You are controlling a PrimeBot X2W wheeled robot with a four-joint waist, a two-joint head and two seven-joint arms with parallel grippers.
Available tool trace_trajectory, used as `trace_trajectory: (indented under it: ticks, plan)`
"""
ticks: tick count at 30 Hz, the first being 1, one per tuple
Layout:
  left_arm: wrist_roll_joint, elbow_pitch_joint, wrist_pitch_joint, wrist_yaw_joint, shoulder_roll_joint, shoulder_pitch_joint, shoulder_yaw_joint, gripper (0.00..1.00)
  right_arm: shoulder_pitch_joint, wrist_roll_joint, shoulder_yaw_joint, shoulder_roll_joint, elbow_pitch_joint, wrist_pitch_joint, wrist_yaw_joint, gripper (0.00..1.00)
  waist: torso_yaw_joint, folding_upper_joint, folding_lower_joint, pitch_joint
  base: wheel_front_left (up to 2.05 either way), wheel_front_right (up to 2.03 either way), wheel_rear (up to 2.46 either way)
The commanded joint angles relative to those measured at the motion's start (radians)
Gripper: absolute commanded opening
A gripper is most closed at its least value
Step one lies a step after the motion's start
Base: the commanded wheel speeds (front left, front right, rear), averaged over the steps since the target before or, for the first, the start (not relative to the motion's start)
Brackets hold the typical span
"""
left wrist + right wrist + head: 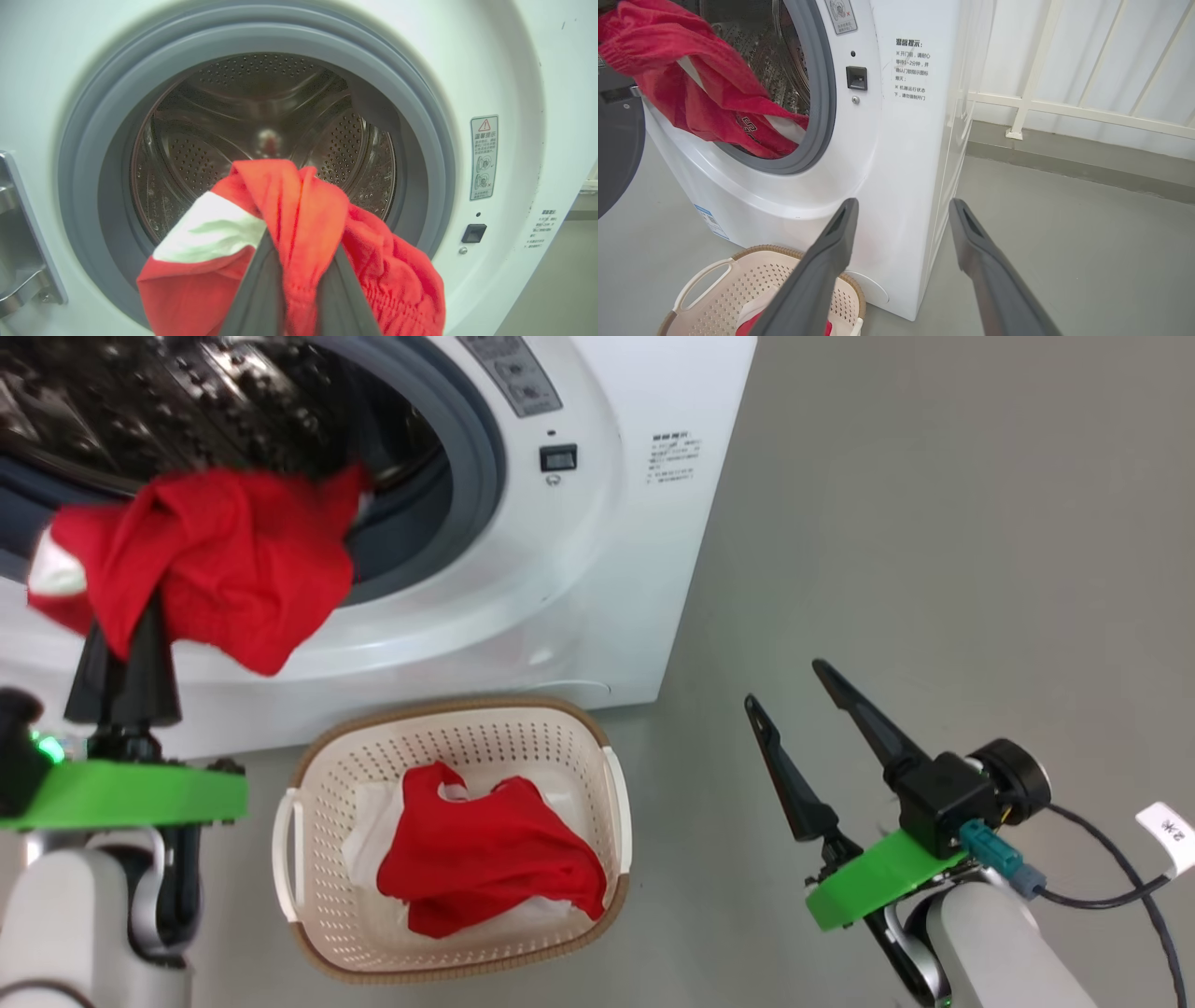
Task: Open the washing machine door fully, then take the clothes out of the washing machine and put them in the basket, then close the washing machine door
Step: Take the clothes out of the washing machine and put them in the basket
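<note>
Left gripper (301,245) clamps red garment (233,560) draped crosswise before drum (261,107).

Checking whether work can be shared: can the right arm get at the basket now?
Probably yes: the right gripper is open and empty, and only bare floor lies between it and the basket.

I read "温馨提示" heading a black printed notice (911,70) on the big white front-loading washing machine (887,163). A grey rectangular sticker (483,157) carried a red warning triangle; its small print I couldn't read.
</note>
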Motion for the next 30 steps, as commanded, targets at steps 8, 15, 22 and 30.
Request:
trace_trajectory:
  ticks: [8, 15, 22, 30]
  plan:
    - [0.029, -0.13, -0.008, -0.015, -0.02, 0.116, 0.06, 0.0, 0.042, 0.0, 0.015, 0.004, -0.007, -0.006, 0.006, 1.0, 0.013, 0.0, 0.0, -0.08, 0.0, 0.0, 0.0]
    - [0.041, -0.238, -0.008, -0.018, -0.053, 0.196, 0.039, 0.0, 0.059, 0.002, 0.014, 0.004, -0.007, -0.006, 0.006, 1.0, 0.018, 0.0, 0.0, -0.104, 0.0, 0.0, 0.0]
    - [0.017, -0.263, -0.008, -0.02, -0.075, 0.247, 0.003, 0.0, 0.068, 0.002, 0.015, 0.004, -0.006, -0.006, 0.006, 1.0, 0.028, 0.0, 0.0, -0.109, 0.0, 0.0, 0.0]
    - [0.028, -0.169, 0.011, -0.009, -0.077, 0.242, -0.041, 0.0, 0.057, 0.002, 0.022, 0.004, -0.008, -0.006, 0.006, 1.0, 0.034, 0.0, 0.0, -0.07, 0.0, 0.0, 0.0]
